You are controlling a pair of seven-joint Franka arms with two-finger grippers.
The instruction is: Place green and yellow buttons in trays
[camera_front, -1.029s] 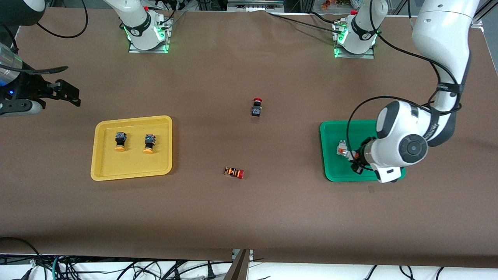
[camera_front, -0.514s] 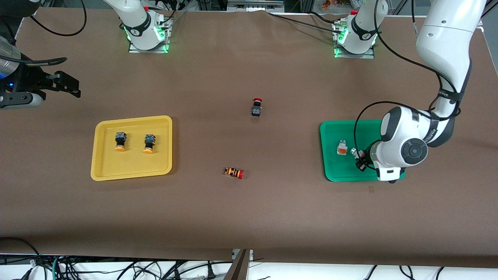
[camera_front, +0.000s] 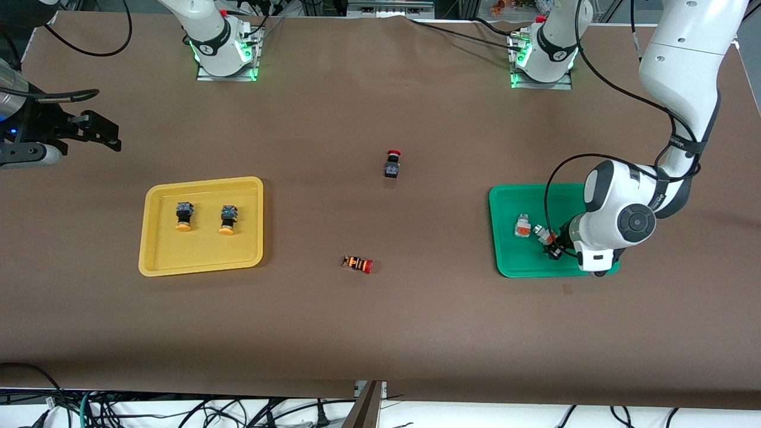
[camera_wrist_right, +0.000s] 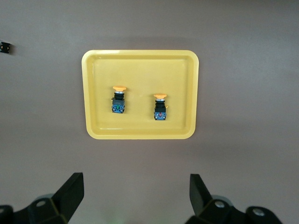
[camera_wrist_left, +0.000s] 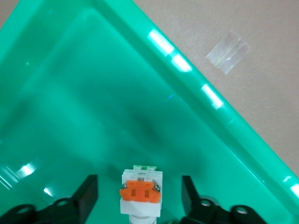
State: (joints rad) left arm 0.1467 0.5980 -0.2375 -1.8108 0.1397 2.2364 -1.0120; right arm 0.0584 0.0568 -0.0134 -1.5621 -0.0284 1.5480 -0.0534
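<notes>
Two black switches with yellow-orange caps (camera_front: 184,215) (camera_front: 228,219) lie in the yellow tray (camera_front: 202,254); they also show in the right wrist view (camera_wrist_right: 118,99) (camera_wrist_right: 160,107). Two white-grey switches lie in the green tray (camera_front: 510,261): one (camera_front: 522,226) stands free, the other (camera_front: 541,232) lies between my left gripper's fingers. My left gripper (camera_front: 549,244) is open low over the green tray, with a gap on each side of that switch (camera_wrist_left: 141,193). My right gripper (camera_front: 98,134) is open and empty, waiting high above the table at the right arm's end.
A black switch with a red cap (camera_front: 392,163) stands mid-table. An orange-and-black striped switch with a red cap (camera_front: 358,264) lies nearer to the front camera. The left arm's elbow hangs over the green tray's end.
My left hand has shifted toward the left arm's end of the green tray. The second white-grey switch now lies apart from the first. My right gripper has barely drifted.
</notes>
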